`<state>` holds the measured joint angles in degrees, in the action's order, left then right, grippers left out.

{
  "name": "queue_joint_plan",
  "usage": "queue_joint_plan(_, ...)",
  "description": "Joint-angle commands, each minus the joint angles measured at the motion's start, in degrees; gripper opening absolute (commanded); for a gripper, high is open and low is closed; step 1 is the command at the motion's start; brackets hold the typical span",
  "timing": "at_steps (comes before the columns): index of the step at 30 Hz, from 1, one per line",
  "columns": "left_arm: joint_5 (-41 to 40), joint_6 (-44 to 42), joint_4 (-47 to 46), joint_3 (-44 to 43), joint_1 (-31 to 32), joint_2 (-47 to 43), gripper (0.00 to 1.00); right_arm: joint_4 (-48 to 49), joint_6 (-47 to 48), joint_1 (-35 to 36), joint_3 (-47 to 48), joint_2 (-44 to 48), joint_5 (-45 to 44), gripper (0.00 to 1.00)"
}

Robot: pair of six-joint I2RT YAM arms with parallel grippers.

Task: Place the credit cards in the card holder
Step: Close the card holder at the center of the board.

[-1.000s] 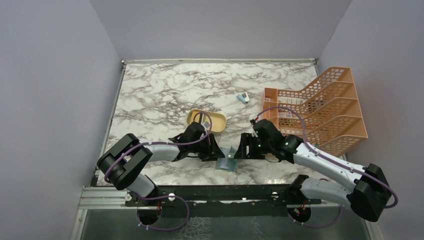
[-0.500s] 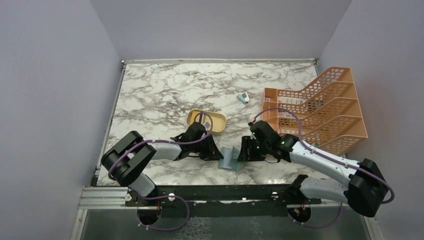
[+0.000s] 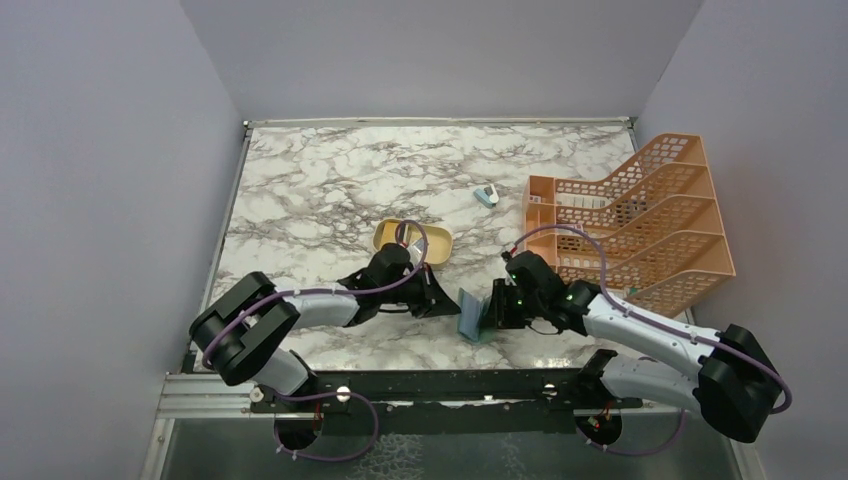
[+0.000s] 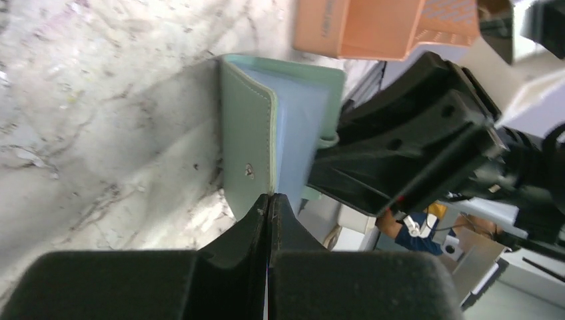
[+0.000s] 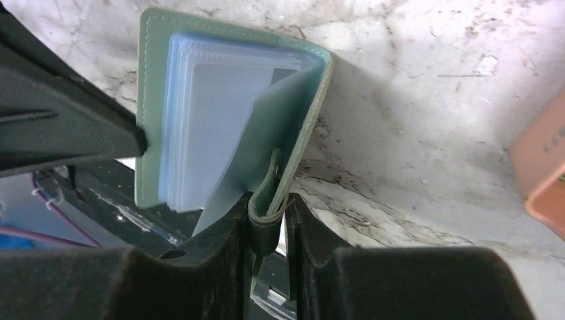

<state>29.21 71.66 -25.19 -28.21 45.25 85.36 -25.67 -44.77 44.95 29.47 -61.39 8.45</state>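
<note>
Between arms, card holder (image 3: pixel 472 316) now upright, in right gripper (image 5: pixel 268 223)

My card holder (image 3: pixel 472 316) goes from flat to standing.

A second ago it lies flat on the table (image 3: pixel 330 190) between my arms. Now it stands on edge, its pale blue pockets fanned open. My right gripper (image 5: pixel 270 227) clamps its snap flap and sits a little nearer my base than before. My left gripper (image 4: pixel 268 212), fingers pressed together, moves right after it and ends just beside the green cover. It may be touching, but I cannot tell.
</note>
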Motion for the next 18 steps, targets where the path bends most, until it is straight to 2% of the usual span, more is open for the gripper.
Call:
queue_joint_plan(1, 1.7, 1.8, -3.8, 2.2, 0.3, -4.8, 0.0, 8.0, -0.7, 0.4, -0.4, -0.1, 3.2, 0.22)
queue_joint_plan(3, 1.8, 1.7, -2.1, 3.1, 0.2, -5.8, 0.0, 8.6, -0.5, 0.4, -0.1, -1.2, 3.3, 0.24)
queue_joint_plan(5, 1.1, 0.4, 1.5, 3.5, 0.1, -7.5, 0.0, 8.2, 0.4, 0.5, 0.8, -2.5, 3.2, 0.35)
queue_joint_plan(7, -1.7, -2.4, 8.6, 2.7, 0.1, -9.7, 0.0, 5.4, 1.5, 0.8, 2.4, -3.6, 0.2, 0.44)
queue_joint_plan(10, -7.4, -8.6, 20.8, -0.9, 0.1, -13.4, 0.0, 0.2, 4.2, 0.9, 4.1, -4.1, -5.9, 0.53)
queue_joint_plan(13, -10.0, -10.4, 24.7, -2.4, 0.0, -15.6, 0.0, -1.1, 7.1, 0.9, 4.2, -4.5, -9.1, 0.55)
queue_joint_plan(18, -10.0, -10.0, 24.6, -2.6, 0.0, -15.6, 0.0, -1.0, 7.6, 1.0, 4.0, -4.8, -10.3, 0.51)
